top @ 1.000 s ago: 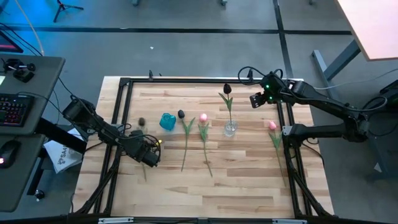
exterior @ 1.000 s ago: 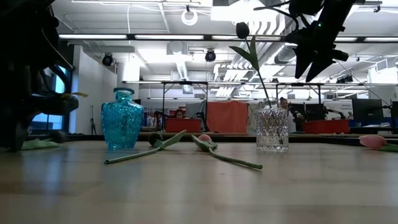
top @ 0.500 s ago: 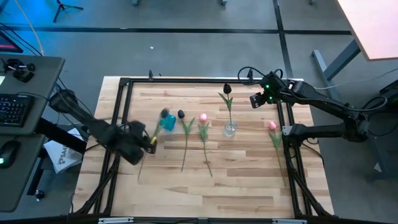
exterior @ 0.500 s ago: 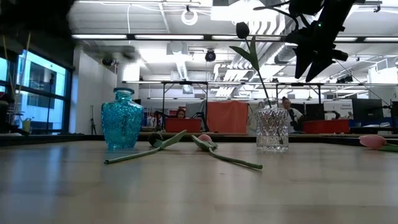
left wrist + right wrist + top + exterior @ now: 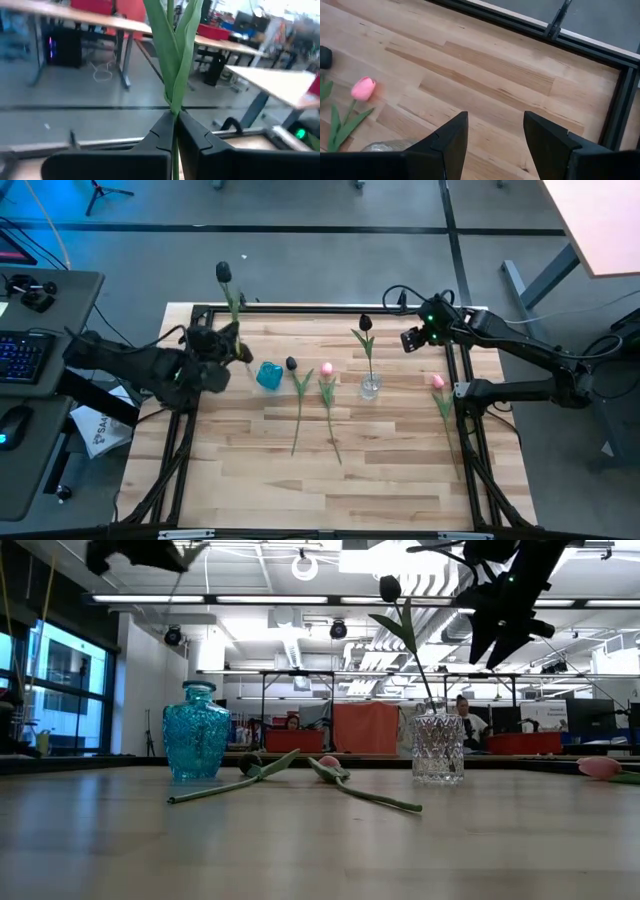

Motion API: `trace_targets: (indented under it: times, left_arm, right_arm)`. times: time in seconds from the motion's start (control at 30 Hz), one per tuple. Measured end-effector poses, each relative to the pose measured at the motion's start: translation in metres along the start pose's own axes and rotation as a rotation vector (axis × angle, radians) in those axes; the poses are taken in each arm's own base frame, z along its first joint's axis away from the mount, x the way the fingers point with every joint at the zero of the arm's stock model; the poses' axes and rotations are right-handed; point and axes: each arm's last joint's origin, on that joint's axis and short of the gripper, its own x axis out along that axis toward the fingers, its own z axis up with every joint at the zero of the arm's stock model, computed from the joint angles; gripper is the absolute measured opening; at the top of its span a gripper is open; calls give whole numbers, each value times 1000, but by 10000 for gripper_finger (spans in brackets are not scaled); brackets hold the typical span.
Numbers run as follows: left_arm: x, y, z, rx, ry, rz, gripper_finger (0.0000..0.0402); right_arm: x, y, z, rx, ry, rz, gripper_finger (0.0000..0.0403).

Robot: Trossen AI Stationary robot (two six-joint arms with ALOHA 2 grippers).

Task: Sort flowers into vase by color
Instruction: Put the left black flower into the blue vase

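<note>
Left gripper is clamped shut on the thin green stem of a dark-headed artificial tulip, lifted above the table's left rear corner. Its fingers meet right at the base of the leaves; the stem runs up between them. In the high view the dark bloom sits past the table's back edge, stem angled down into the gripper just beside the blue textured glass vase. Tulip is clear of the vase, not inserted.

Right gripper hangs with fingers partly open and nothing between them, over the right rear part of the light wooden slatted table, near the black metal frame rail. It touches nothing.

Flower positions:
- Second dark-headed tulip stands upright in the clear cut-glass vase, mid-table, slightly right of centre.
- Third dark-headed tulip lies flat on the table just right of the blue vase, stem pointing toward the front edge.
- Pink-headed tulip lies flat beside it, between the two vases, stem also toward the front. In the low view the two stems sit close together near their heads.
- Second pink-headed tulip lies near the right edge of the table, well apart from the rest, close to the right arm's base.
</note>
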Motion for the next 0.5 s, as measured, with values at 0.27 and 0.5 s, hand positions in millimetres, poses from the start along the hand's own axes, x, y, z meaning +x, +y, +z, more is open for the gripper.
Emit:
trace_targets:
  times: [0.27,0.5]
  left_arm:
    - [25,-42,21,89,-78,-617,0]
    - [63,-17,34,195,-83,-693,0]
  right_arm:
    - [0,2,2,5,-9,39,186]
    - [0,2,2,-33,-4,49,186]
